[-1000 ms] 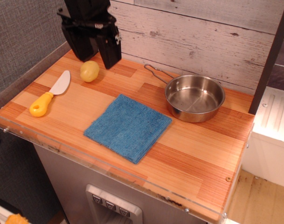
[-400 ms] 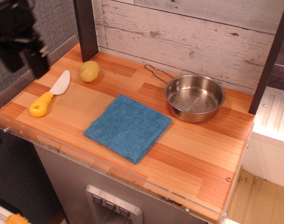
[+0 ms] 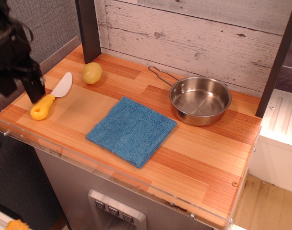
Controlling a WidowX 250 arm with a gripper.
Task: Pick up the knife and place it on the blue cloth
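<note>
Nothing done yet: knife (image 3: 52, 97) lies on the counter (image 3: 193, 163) at nine o'clock of the cloth (image 3: 132, 130); fingers (image 3: 21, 88) released beside it.

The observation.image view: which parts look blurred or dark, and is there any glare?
In the observation.image view, the gripper at far left is dark and motion-blurred, so its jaws cannot be read; the knife and blue cloth are sharp; the steel pan shows soft highlights.
</note>
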